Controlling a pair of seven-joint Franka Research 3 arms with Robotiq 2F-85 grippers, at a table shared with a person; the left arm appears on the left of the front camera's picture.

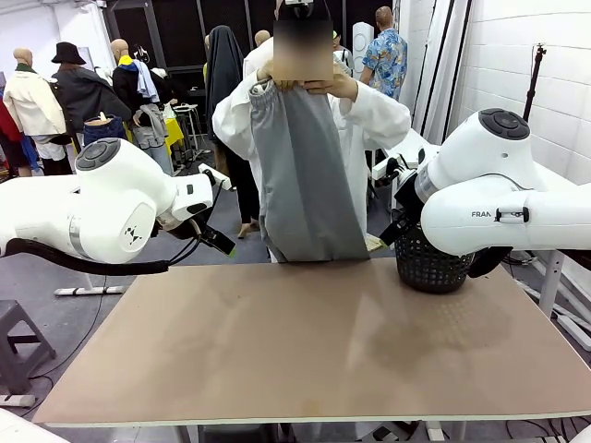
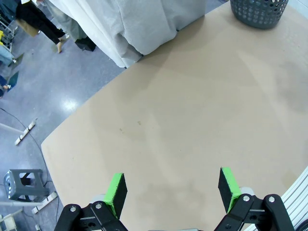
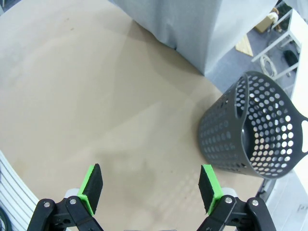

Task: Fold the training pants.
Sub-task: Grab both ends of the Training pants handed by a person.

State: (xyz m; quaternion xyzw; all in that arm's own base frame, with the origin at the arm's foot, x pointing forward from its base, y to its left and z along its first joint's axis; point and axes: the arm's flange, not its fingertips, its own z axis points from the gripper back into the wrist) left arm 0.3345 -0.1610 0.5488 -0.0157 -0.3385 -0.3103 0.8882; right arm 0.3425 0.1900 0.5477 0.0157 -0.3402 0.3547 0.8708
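Note:
A person at the far side of the table holds the light grey training pants (image 1: 303, 175) up by the waistband with both hands, so they hang down to the table's far edge. Their lower hem also shows at the top of the left wrist view (image 2: 149, 24) and of the right wrist view (image 3: 192, 24). My left gripper (image 2: 173, 187) is open above the bare tabletop with nothing between its green pads. My right gripper (image 3: 151, 186) is open too, above the table beside the basket, and holds nothing.
A black perforated basket (image 1: 431, 263) stands at the table's far right edge, also seen in the right wrist view (image 3: 250, 127). The brown tabletop (image 1: 305, 341) is bare in front. Both white arms (image 1: 102, 212) (image 1: 503, 198) hover at the sides.

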